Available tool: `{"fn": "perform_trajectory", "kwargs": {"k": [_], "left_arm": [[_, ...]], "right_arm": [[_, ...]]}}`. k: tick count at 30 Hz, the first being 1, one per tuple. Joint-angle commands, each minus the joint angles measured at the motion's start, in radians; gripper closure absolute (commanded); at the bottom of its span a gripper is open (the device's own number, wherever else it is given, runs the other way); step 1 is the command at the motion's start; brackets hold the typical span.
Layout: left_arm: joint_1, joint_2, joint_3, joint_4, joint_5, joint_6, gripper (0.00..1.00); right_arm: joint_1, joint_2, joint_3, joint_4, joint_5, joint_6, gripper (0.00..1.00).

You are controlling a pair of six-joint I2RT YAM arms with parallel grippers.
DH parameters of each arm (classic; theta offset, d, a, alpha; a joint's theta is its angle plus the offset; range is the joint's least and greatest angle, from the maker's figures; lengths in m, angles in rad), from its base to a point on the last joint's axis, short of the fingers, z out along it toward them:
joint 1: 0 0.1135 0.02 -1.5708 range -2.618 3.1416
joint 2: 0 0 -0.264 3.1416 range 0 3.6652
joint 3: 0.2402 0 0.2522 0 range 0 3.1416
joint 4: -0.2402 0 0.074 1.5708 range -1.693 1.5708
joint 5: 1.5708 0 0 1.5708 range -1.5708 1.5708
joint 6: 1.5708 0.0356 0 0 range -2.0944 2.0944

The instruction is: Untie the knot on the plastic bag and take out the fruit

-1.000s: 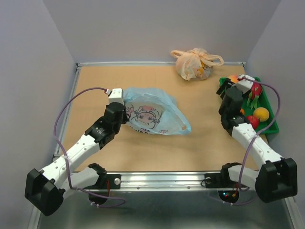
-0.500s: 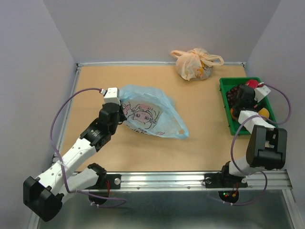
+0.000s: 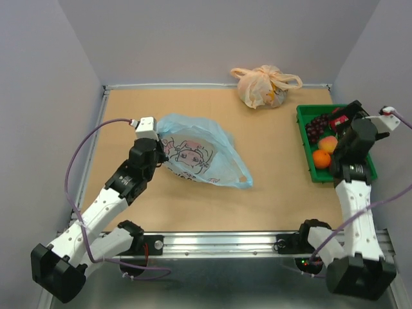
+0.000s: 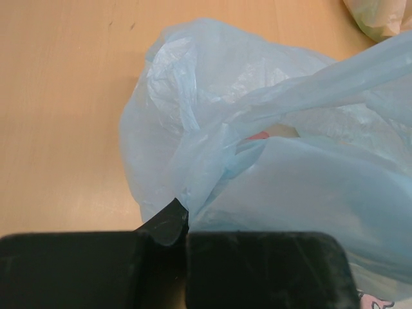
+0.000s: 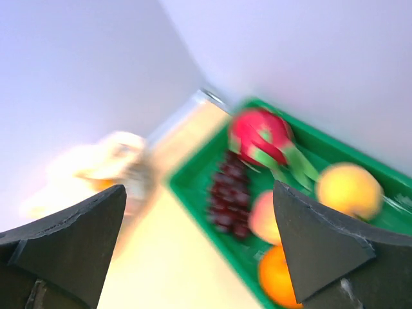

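**Blue bag pinched at its left edge; six fruits in the tray**

Seen from above, the brown table [image 3: 277,187] carries the plastic bag [image 3: 203,154] at about 9 o'clock from its centre. The bag lies slumped on its side with the cartoon face up and one handle loop trailing toward 4 o'clock. The green tray [image 3: 304,145] lies at 3 o'clock against the right edge. A tied peach-orange bag [image 3: 261,87] sits at 1 o'clock near the back wall.

The left gripper [image 4: 179,225] is at the blue bag's 9 o'clock edge. Its jaws are together, seemingly with a fold of the film nipped between them. The right gripper [image 5: 199,193] hovers over the tray with its jaws wide apart and nothing held.

Five of the fruits in the tray, in the blurred wrist view:
- dragon fruit [image 5: 261,135] at the far end
- grapes [image 5: 228,190]
- yellow fruit [image 5: 347,190]
- peach [image 5: 267,219]
- orange [image 5: 280,273] nearest

The knot cannot be made out in the crumpled plastic.
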Motion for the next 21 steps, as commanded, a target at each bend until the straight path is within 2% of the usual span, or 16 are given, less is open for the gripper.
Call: {"fn": "perform_trajectory", "kwargs": {"k": [1,2,7,8,9,11,12,15,19,21], "left_arm": [[0.011,-0.044,-0.010,0.027,-0.068,-0.001,1.00],[0.011,-0.047,-0.011,0.027,-0.076,-0.003,1.00],[0.011,-0.058,-0.010,0.010,-0.093,-0.020,0.98],[0.011,-0.072,-0.011,0.007,-0.097,-0.030,0.93],[0.013,-0.083,-0.014,0.006,-0.102,-0.035,0.83],[0.011,-0.127,-0.022,-0.003,-0.119,-0.046,0.73],[0.011,-0.145,-0.024,-0.016,-0.123,-0.061,0.59],[0.011,-0.245,-0.018,-0.081,-0.140,-0.075,0.33],[0.011,-0.404,-0.002,-0.151,-0.117,-0.067,0.25],[0.013,-0.502,0.019,-0.199,-0.100,-0.057,0.19]], "right_arm": [[-0.005,-0.250,0.068,-0.087,-0.212,0.024,0.00],[-0.005,-0.251,0.062,-0.098,-0.235,0.023,0.00],[0.004,-0.539,-0.006,-0.153,-0.369,0.021,0.00],[0.041,-0.569,-0.024,-0.176,-0.375,0.018,0.00],[0.056,-0.627,-0.035,-0.184,-0.369,0.012,0.00],[0.096,-0.678,-0.047,-0.211,-0.348,-0.003,0.00],[0.110,-0.701,-0.049,-0.221,-0.343,-0.017,0.00],[0.153,-0.799,-0.047,-0.265,-0.323,-0.083,0.00],[0.171,-0.932,-0.057,-0.311,-0.288,-0.152,0.00],[0.181,-0.940,-0.032,-0.371,-0.260,-0.189,0.00]]}}
